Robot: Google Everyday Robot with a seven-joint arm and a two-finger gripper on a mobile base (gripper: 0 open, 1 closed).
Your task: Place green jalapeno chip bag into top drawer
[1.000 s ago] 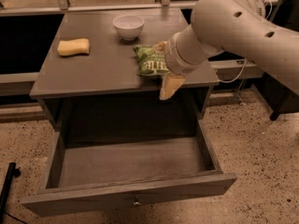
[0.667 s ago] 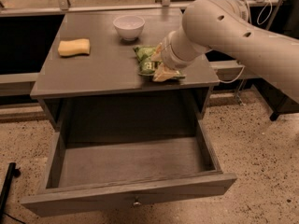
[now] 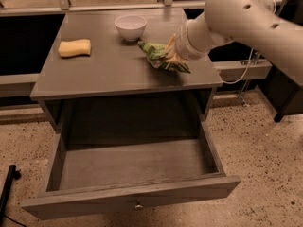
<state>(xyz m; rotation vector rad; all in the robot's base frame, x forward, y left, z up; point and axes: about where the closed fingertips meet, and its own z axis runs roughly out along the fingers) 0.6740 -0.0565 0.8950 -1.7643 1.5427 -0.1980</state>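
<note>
Swung in from the bench (image 3: pixel 104 74) edge, the claw (image 3: pixel 170 56) now pinches the green jalapeno chip bag (image 3: pixel 154 54), ready to lower it into the top drawer (image 3: pixel 132 164) open below.

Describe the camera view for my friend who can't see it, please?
A robot arm's gripper is right at a green jalapeno chip bag on the right side of a grey table. Below it, the top drawer is pulled wide open. A yellow sponge and a white bowl sit farther back on the table.
</note>
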